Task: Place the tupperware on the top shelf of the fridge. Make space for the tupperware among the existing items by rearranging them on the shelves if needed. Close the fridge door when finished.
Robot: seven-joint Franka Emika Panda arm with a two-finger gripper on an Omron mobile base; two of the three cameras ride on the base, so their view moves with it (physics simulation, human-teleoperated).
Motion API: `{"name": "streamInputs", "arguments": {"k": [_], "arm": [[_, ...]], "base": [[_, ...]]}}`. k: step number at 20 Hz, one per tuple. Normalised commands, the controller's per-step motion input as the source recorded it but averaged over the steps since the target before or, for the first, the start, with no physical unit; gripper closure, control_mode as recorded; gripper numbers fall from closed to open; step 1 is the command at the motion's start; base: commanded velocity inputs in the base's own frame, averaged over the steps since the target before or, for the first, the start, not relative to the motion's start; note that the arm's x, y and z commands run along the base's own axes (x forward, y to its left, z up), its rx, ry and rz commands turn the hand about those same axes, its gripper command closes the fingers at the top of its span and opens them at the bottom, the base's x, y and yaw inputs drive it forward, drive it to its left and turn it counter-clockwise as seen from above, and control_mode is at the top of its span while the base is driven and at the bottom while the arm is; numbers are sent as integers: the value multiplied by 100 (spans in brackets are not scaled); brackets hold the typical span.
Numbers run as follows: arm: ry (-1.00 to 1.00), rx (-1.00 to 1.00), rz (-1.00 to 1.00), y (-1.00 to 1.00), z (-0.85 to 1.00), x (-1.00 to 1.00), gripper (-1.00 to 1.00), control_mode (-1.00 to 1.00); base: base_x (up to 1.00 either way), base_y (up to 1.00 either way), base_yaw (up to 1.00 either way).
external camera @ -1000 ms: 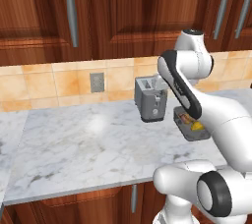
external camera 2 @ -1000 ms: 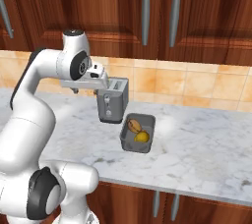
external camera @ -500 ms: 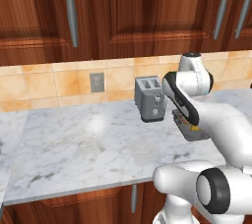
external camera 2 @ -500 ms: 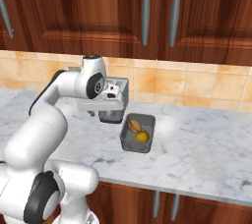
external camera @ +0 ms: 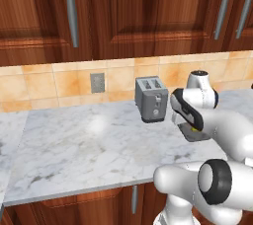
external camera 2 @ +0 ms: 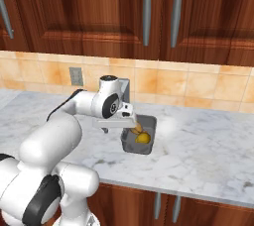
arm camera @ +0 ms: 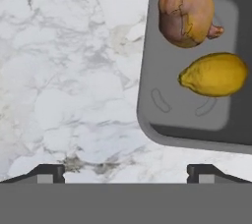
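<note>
Hovering low over the marble table (arm camera: 64, 80), hand (arm camera: 125, 171) with its two dark fingertips (arm camera: 47, 171) spread wide and nothing between them. Looking straight down in the hand view, with the tupperware (arm camera: 192, 125) offset toward the right fingertip's side and further along the viewing direction, not centred in the gap: near rim and rounded corner sit just ahead of the tips, left wall running up the frame roughly midway between them. Inside the tub, a brown roast piece (arm camera: 187, 14) at the far end and a yellow lemon-like piece (arm camera: 214, 74) nearer, both well inside the walls. From the right base view, tupperware (external camera 2: 144, 138) resting flat on the table just beside and slightly beyond the hand (external camera 2: 119, 123), long axis running away toward the tiled backsplash (external camera 2: 198, 84). From the left base view, tub (external camera: 193, 131) largely covered by the arm, just right of the toaster (external camera: 151, 98) and apart from it. Judged from this: a small forward shift toward the tub called for, so that one wall or the near rim falls between the fingertips before closing. Fridge and shelf step not yet begun.
</note>
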Motion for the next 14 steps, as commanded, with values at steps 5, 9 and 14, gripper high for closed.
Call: {"name": "streamInputs", "arguments": {"k": [5, 9, 14], "arm": [[0, 0, 4, -18, -24, 24, -100, -100], [0, 0, 4, -5, -12, 31, -100, -100], [0, 0, 3, 0, -21, 28, -100, -100]], "base": [[0, 0, 0], [0, 0, 0], [0, 0, 0]]}}
